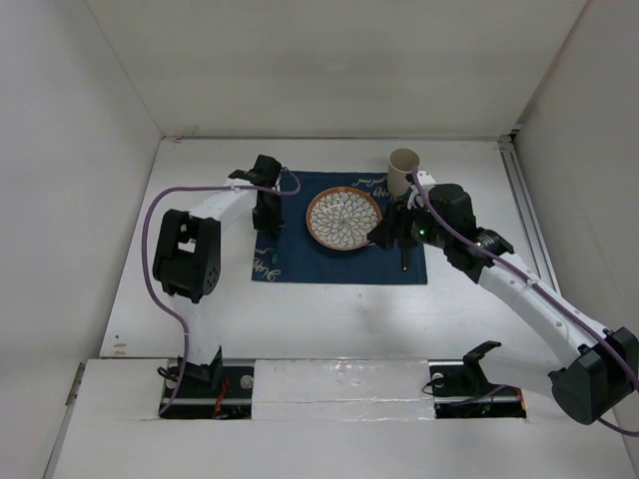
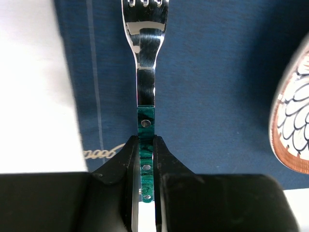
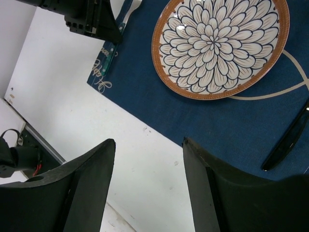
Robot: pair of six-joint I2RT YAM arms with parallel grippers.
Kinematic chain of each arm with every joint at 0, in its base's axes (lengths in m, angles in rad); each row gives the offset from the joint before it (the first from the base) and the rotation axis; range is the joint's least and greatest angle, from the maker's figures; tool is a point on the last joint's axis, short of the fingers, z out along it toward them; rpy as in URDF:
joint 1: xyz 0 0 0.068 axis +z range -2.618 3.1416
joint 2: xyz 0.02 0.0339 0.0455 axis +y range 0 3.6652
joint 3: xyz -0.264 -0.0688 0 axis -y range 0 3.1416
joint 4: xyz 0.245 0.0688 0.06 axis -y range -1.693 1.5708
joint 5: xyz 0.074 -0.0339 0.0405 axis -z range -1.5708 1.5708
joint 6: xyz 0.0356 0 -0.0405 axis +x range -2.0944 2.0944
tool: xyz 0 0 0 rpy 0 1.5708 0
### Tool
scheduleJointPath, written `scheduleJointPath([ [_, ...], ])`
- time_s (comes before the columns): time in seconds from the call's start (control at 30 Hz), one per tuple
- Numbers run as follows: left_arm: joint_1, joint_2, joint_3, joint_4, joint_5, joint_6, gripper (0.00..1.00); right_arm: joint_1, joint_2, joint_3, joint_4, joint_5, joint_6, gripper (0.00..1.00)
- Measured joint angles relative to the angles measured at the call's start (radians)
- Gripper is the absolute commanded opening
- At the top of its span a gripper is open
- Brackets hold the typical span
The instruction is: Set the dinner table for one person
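Observation:
My left gripper (image 2: 146, 142) is shut on the green handle of a steel fork (image 2: 146, 63), whose tines point away over the left strip of the dark blue mat (image 2: 217, 96). A flower-patterned plate (image 1: 343, 219) sits at the mat's centre on the white dinner table (image 1: 329, 319). In the top view the left gripper (image 1: 266, 215) hides the fork. My right gripper (image 3: 148, 142) hangs open and empty above the table's white surface near the mat's front edge, right of the plate (image 3: 219, 43). A dark-handled knife (image 3: 287, 140) lies on the mat to the right of the plate.
A beige cup (image 1: 403, 170) stands at the mat's far right corner, close behind the right arm. White walls enclose the table on the left, back and right. The arm bases and cables sit along the near edge.

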Motion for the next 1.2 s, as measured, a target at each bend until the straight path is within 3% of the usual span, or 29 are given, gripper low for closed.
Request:
scheduleJointPath([
  [0.43,-0.021,0.045,0.0,0.007,0.006,-0.005,0.0,0.0,0.016,-0.013,0.005,-0.013,-0.009,0.64],
  [0.6,-0.021,0.06,0.003,0.012,0.006,-0.009,0.1,0.0,0.016,-0.023,0.004,-0.013,-0.009,0.65],
  [0.8,-0.021,0.058,0.003,0.018,0.007,-0.023,0.49,0.001,0.019,-0.026,0.006,-0.012,-0.009,0.65],
  [0.83,-0.021,0.054,0.003,0.02,0.007,-0.026,0.67,0.001,0.021,-0.026,0.006,-0.011,-0.01,0.67],
  [0.87,-0.022,0.05,0.003,0.02,0.005,-0.026,0.95,0.001,0.022,-0.026,0.006,-0.006,-0.009,0.75],
  [0.9,-0.022,0.04,0.0,0.021,0.0,-0.027,1.0,0.001,0.022,-0.026,0.004,0.002,-0.008,0.93],
  [0.97,-0.022,0.002,-0.009,0.021,-0.016,-0.045,1.0,0.001,0.019,-0.027,0.003,0.038,-0.004,1.0],
  [1.2,-0.022,-0.325,-0.049,0.03,-0.187,-0.1,1.0,0.001,-0.13,-0.023,-0.098,0.242,0.039,1.0],
])
